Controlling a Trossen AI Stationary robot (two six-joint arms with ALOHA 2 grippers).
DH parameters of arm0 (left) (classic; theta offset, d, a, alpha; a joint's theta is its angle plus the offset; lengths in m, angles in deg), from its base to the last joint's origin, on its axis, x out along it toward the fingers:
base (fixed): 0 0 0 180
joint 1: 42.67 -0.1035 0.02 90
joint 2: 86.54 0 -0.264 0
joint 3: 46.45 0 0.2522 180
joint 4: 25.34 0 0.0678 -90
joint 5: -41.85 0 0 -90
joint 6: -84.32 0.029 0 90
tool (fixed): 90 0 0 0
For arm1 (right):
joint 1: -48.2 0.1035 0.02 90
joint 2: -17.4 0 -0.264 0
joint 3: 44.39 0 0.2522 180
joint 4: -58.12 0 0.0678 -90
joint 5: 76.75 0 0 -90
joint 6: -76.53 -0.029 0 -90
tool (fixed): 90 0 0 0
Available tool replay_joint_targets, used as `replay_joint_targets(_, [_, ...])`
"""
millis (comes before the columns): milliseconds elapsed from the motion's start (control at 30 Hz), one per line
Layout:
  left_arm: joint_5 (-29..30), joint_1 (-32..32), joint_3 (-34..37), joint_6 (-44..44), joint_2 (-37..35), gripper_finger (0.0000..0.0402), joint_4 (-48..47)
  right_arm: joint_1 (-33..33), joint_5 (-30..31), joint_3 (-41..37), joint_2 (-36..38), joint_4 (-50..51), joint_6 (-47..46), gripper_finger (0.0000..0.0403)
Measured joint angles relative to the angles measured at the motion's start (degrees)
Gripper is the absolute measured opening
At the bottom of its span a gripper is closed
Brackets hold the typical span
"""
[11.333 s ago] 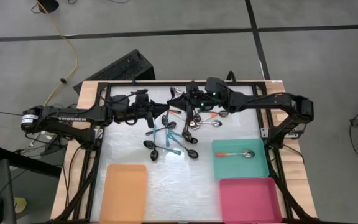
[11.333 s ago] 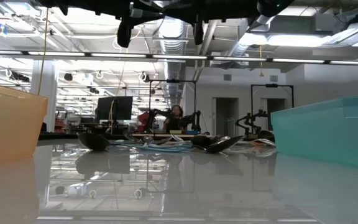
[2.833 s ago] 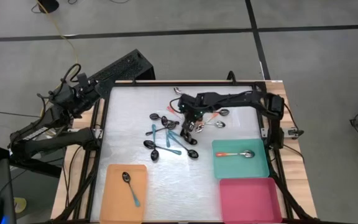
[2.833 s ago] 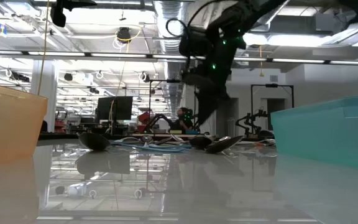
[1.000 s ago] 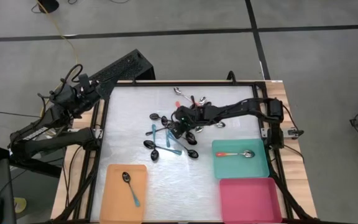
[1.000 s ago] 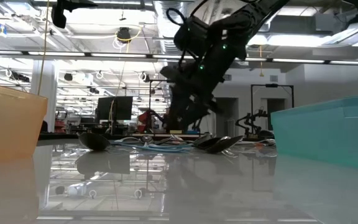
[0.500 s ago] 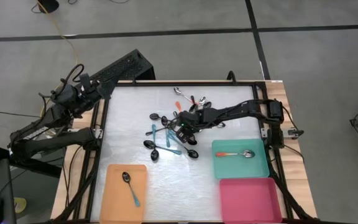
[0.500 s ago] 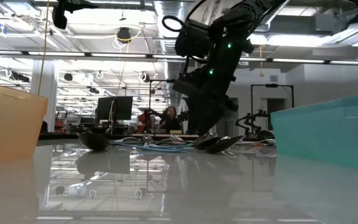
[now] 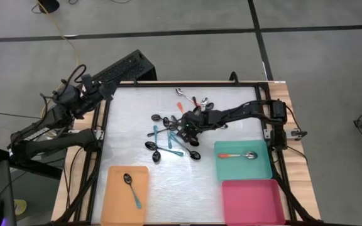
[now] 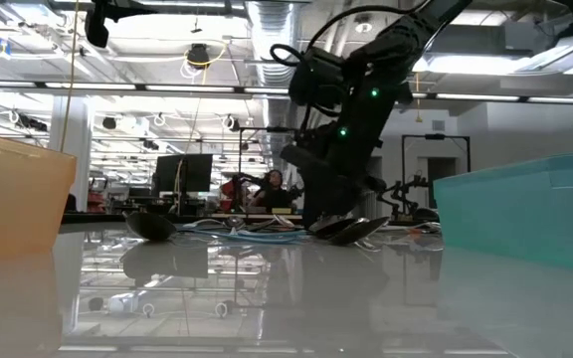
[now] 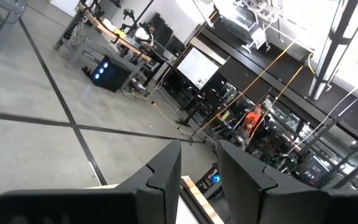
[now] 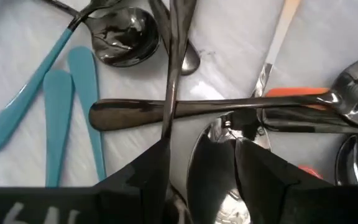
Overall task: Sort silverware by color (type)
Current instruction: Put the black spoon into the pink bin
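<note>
R gripper (image 9: pixel 187 133) down in the spoon pile (image 9: pixel 175 135), jaws spread round a dark spoon (image 12: pixel 222 168); L gripper (image 11: pixel 197 180) off tabletop, jaws apart w/ nothing

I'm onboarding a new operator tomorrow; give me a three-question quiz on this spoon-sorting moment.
1. True or false: the pink tray holds a spoon.
2. Which gripper is down in the spoon pile? A) left gripper B) right gripper
3. Fill in: the spoon in the orange tray has a ____ handle.

Key: 1. False, nothing lies in it. 2. B; the right gripper is low over the pile, while the left gripper waits raised off the table's far left corner. 3. Teal.
</note>
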Motion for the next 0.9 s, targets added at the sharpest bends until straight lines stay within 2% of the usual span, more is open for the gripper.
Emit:
replay_joint_targets(233, [0.99,-0.01,0.0,-0.04,0.01,0.009,0.08,-2.92,1.03,0.83,-0.68,4.59,-2.42,0.0194])
replay_joint_targets(400, [1.06,-0.01,0.0,-0.1,0.01,0.009,0.06,-4.24,1.18,3.22,0.23,6.34,0.52,0.0194])
replay_joint_targets(567, [1.06,-0.01,0.0,-0.2,0.01,0.009,0.01,-2.93,0.82,6.23,1.56,4.7,2.81,0.0194])
replay_joint_targets(900, [1.06,-0.01,0.0,-0.13,0.01,0.009,0.0,0.51,1.43,6.62,1.35,4.55,1.29,0.0194])
